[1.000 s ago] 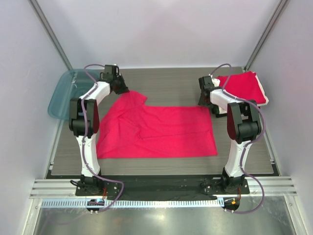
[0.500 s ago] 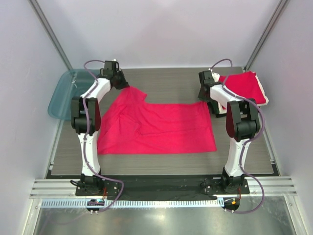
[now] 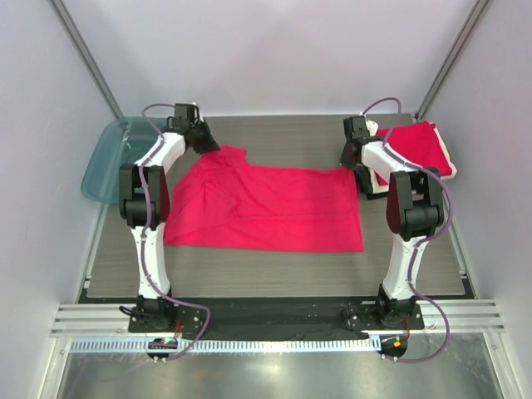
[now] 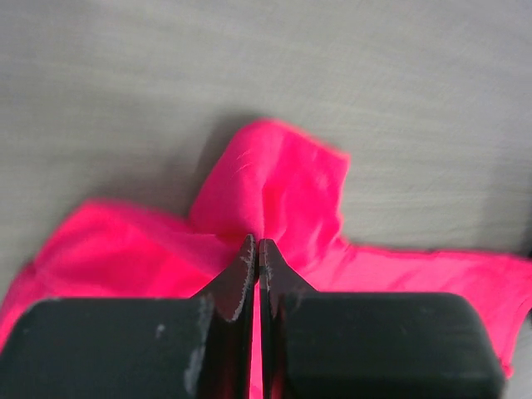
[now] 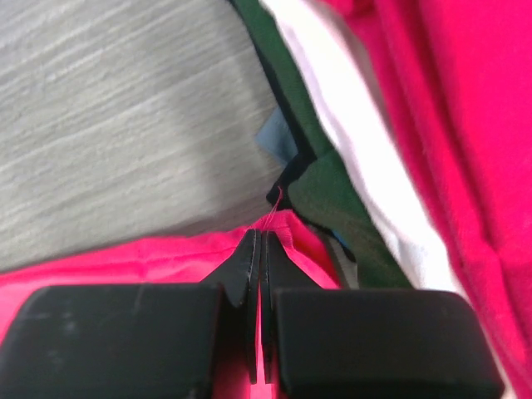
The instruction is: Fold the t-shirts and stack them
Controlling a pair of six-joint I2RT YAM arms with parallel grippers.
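Red fabric of the crimson t-shirt (image 3: 266, 208) spreads across the middle of the table (image 3: 283, 133). The left gripper (image 4: 254, 249) is clamped on its far left corner. The right gripper (image 5: 260, 243) pinches its far right corner, just beside the stack of folded t-shirts (image 3: 420, 145) at the table's far right corner.

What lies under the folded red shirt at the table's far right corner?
Beneath the folded red shirt, a white shirt edge shows, then a dark green shirt. Only their edges peek out; a little black and blue-grey fabric shows lower down.
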